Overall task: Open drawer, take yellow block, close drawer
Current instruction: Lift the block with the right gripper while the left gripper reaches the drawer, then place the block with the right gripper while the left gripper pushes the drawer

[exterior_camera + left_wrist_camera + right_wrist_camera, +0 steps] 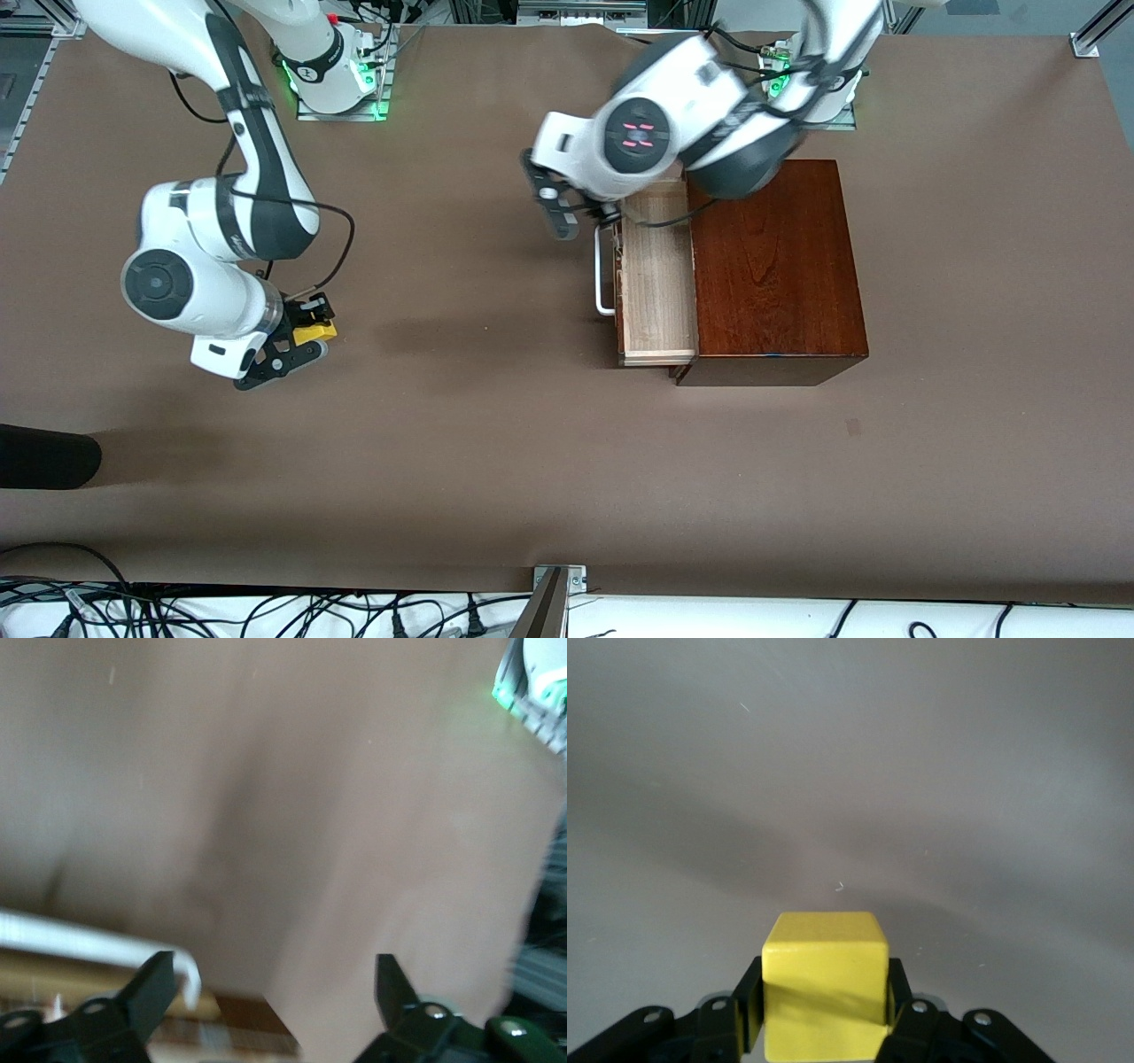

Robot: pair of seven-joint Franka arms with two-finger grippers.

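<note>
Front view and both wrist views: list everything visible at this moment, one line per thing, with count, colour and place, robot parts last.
box: one, dark reddish-brown wood, on the table toward the left arm's end.
drawer: one, pale wood inside, pulled partly out of the box, nothing visible in it.
handle: one, white bar, on the drawer front.
block: one, yellow, clamped in the right gripper, toward the right arm's end.
table: one, brown surface, under everything.
dark object: one, black, at the view's edge; cannot tell what it is.
left gripper: one, black fingers, open, beside the handle.
right gripper: one, black fingers, shut on the block, above bare table.
</note>
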